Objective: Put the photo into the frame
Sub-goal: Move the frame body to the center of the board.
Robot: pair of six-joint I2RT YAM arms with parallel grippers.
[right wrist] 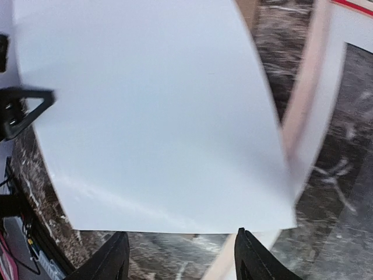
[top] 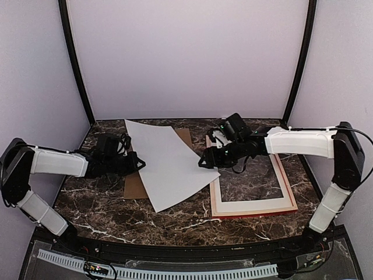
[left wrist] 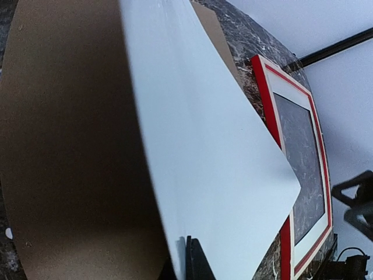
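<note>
The photo (top: 169, 163) shows only its plain white back and hangs curved above the table. My left gripper (top: 139, 162) is shut on its left edge; in the left wrist view the sheet (left wrist: 210, 151) runs into my shut gripper (left wrist: 189, 252). My right gripper (top: 204, 160) stands open just off the sheet's right side. In the right wrist view the photo's (right wrist: 151, 116) near edge ends just ahead of the gripper (right wrist: 180, 256), with nothing between its fingers. The frame (top: 250, 207) lies flat at the right, red-edged with a pale inner border (left wrist: 265, 87), and the photo's right corner overhangs its left rail.
A brown backing board (top: 133, 186) lies flat on the dark marble table (top: 93, 210) beneath the photo's left part, and it fills the left of the left wrist view (left wrist: 70, 146). White walls with black corner posts (top: 76, 64) close in the back and sides.
</note>
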